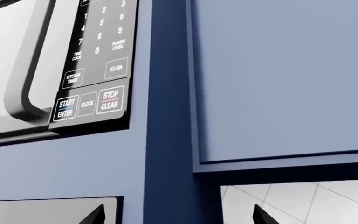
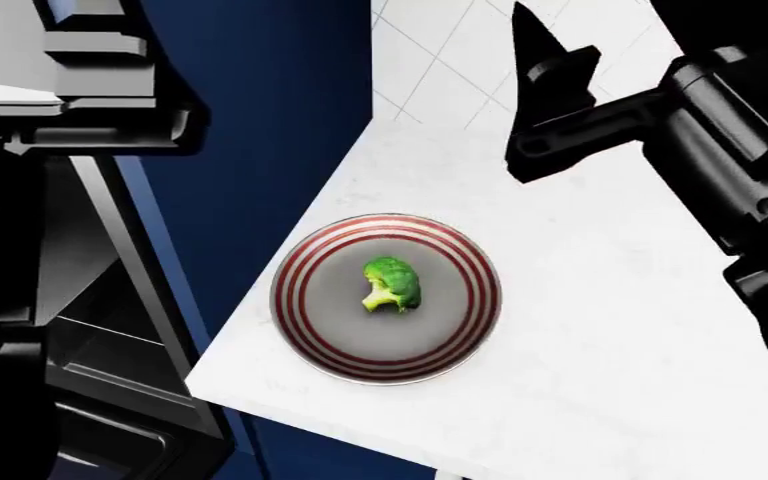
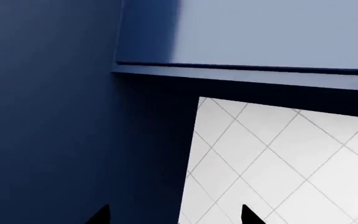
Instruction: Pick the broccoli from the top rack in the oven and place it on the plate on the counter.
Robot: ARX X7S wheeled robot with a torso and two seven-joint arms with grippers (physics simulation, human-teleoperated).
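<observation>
The broccoli [image 2: 391, 283] lies near the middle of the red-and-white ringed plate [image 2: 307, 300], which stands on the white counter [image 2: 598, 340] close to its left edge. No gripper touches either one. My right gripper [image 3: 174, 215] is open and empty, and it faces the tiled wall and upper cabinets. Its arm [image 2: 718, 130] hangs above the counter, right of the plate and behind it. My left gripper [image 1: 177, 217] is also open and empty and points at a cabinet post beside a microwave. The dark oven [image 2: 104, 340] shows at the left. Its top rack is hidden.
A microwave keypad [image 1: 98, 60] and its handle [image 1: 26, 79] fill the left wrist view's upper left. Navy cabinet fronts [image 1: 278, 79] sit above the tiled wall [image 3: 278, 163]. A navy panel [image 2: 264, 120] stands between the oven and the counter.
</observation>
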